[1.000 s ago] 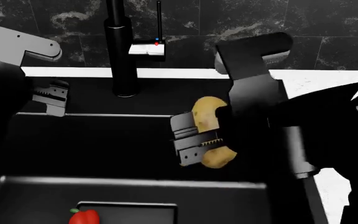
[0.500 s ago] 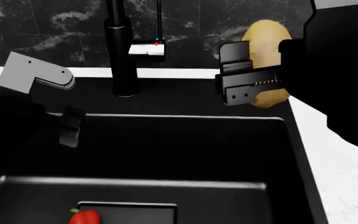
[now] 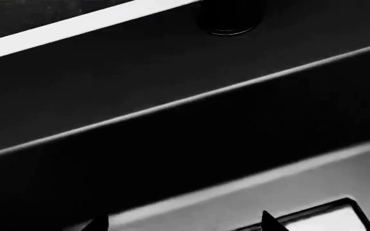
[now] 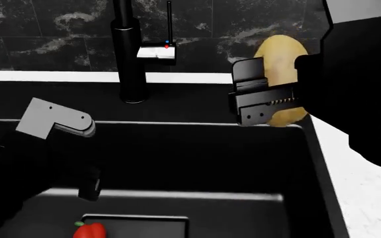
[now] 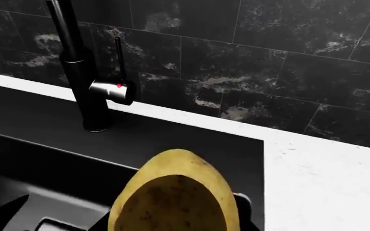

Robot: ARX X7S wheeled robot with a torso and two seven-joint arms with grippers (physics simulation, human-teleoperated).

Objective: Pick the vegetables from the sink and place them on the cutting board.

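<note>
I have the potato (image 4: pixel 280 59) clamped in the right end effector (image 4: pixel 270 96), lifted above the back right corner of the sink (image 4: pixel 177 148), in front of the dark marbled wall tiles. It is an oval, tan-yellow thing, matte, with fine brown speckling; in the right wrist view its near end (image 5: pixel 172 192) looks darker and browner than the pale yellow rim around it. The black serrated finger crosses its lower half, and the potato stands roughly upright in the grip.

The pepper (image 4: pixel 89 231) lies on the sink floor at the near edge of the head view, glossy red, only its top showing, beside a rectangular frame in the basin floor. The sink is matte black, with a stepped ledge running along its back wall.

My left end effector (image 4: pixel 90 187) hangs low inside the sink, above and just behind the pepper. I cannot tell how far it is open; it holds nothing that I can see.

The black tap (image 4: pixel 129 54) stands at the back rim, the white worktop (image 4: pixel 369 188) to the right.
</note>
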